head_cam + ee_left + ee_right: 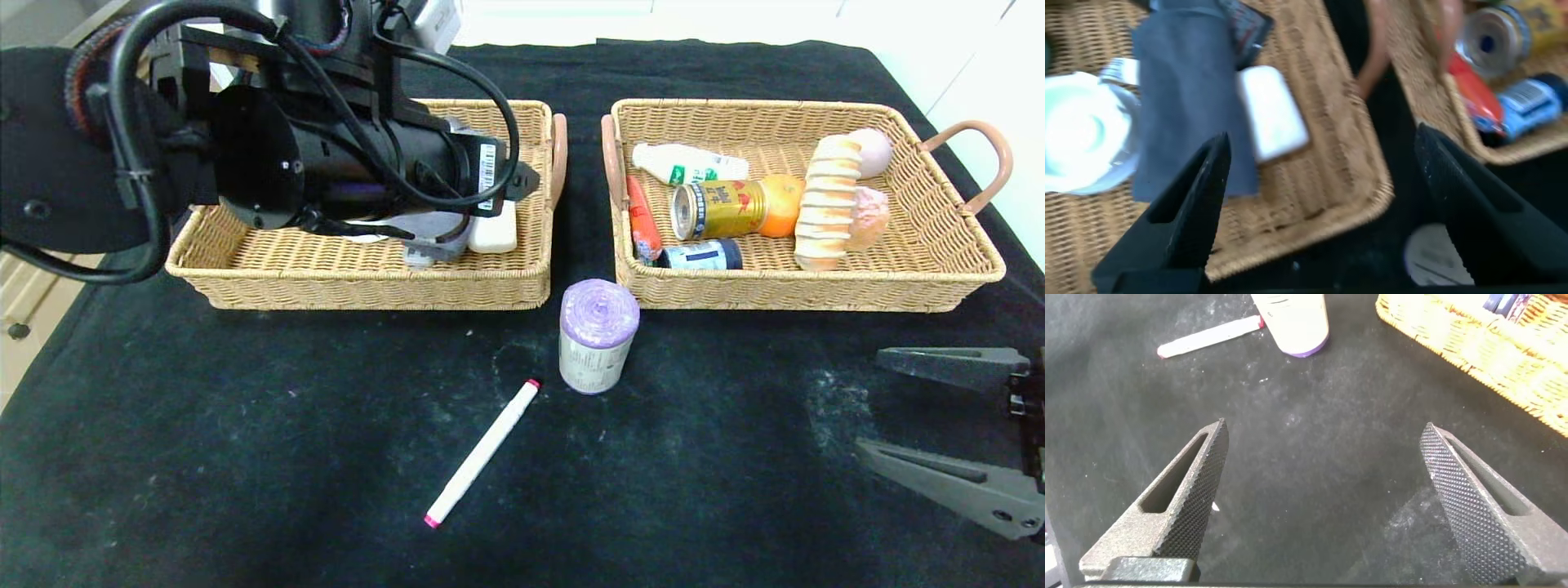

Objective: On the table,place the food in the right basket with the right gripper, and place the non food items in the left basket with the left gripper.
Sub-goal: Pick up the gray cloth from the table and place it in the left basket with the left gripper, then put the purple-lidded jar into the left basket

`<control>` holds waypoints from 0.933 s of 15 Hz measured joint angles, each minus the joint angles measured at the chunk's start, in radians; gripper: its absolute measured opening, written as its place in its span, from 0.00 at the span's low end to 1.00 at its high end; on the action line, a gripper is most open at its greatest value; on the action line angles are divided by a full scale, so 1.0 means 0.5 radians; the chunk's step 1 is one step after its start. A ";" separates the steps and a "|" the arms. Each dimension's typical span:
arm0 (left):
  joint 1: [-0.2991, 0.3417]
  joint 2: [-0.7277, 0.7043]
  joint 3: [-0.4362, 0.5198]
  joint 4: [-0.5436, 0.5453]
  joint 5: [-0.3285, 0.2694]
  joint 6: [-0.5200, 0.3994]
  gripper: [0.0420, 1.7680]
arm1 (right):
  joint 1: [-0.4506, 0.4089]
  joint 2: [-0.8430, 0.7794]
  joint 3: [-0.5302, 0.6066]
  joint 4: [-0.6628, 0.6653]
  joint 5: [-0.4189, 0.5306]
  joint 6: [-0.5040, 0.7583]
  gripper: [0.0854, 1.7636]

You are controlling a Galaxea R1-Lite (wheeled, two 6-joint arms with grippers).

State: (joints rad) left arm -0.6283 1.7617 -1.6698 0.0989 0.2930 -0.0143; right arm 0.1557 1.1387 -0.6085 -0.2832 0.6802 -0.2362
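Head view: the bench (245,425), covered in scuffed black cloth, carries two rectangular tan wicker baskets side by side. The thick black left arm reaches over the left basket (367,282), hiding most of its contents; a folded grey towel (437,233) and a white soap-like block (495,233) show beneath it. The right basket (816,286) holds a ridged tan-and-cream bread roll (826,204), a gold can with red print (718,209), a long orange sausage (643,222), a white bottle (686,164), an orange fruit (784,204) and a small dark-blue can (702,256). On the cloth just in front of the right basket's near left corner stands a purple-topped roll with a white label (598,335); a white marker with pink ends (482,453) lies near it, aslant. The right pincer (906,408) hangs at the bench's right edge, spread wide and empty.

Left wrist view: the left pincer (1319,212) stands wide apart over the left basket's corner, gripping nothing; the towel lies in the basket beside the white block and a white dish (1082,131).

Right wrist view: the right pincer's fingers (1184,498) gape over bare cloth, with the roll and marker beyond.
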 joint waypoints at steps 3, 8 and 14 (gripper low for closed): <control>-0.195 -0.098 0.155 -0.008 0.002 0.003 0.94 | 0.000 -0.014 0.001 0.000 0.000 0.000 0.97; -0.421 -0.140 0.312 -0.020 0.032 0.030 0.95 | -0.008 -0.053 -0.003 0.002 -0.001 0.005 0.97; -0.559 -0.049 0.323 -0.024 0.101 0.075 0.96 | -0.038 -0.106 -0.010 0.003 0.003 0.010 0.97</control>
State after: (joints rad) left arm -0.9077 1.7372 -1.5085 0.0870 0.3434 0.0234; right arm 0.1366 1.0857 -0.6134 -0.2817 0.6817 -0.2313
